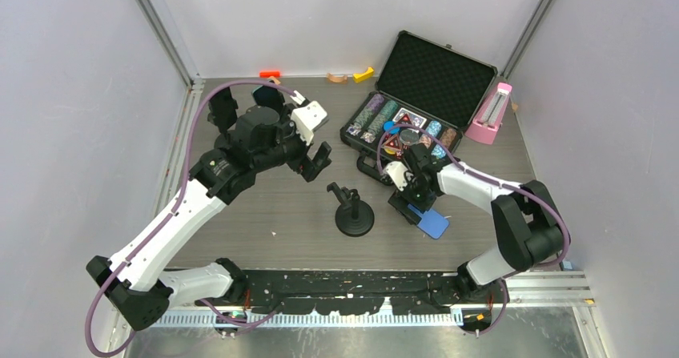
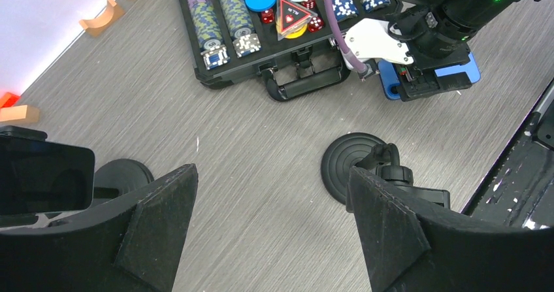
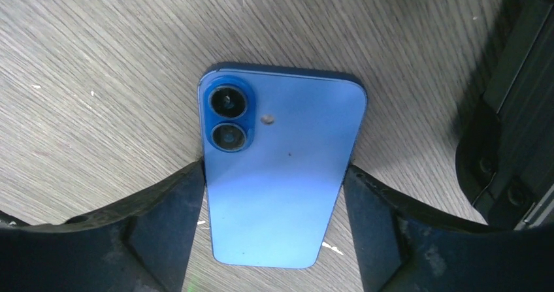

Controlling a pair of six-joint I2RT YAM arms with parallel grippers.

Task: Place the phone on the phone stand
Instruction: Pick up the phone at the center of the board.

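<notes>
Downward, right pincer [image 3: 274, 178] straddles phone [image 3: 282, 135], perhaps gripping.

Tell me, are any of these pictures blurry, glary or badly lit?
Top external: even light, soft shadows, no glare. Left wrist: table grain crisp, its own fingers dark and slightly soft, the wall at top left washed out white. Right wrist: phone sharp, with a pale sheen low down; the nearby fingers are dark and blurred.

We recorded a phone [image 3: 281, 174] with a smooth, faintly glossy back, a table [image 3: 98, 76] of matt grey wood-grain finish, a phone stand [image 1: 354, 216] in matt black plastic, fingers [image 3: 163, 227] of the right gripper [image 3: 274, 174] in rough, dull black plastic, and a case lid [image 1: 436, 68] lined with dimpled black foam.
</notes>
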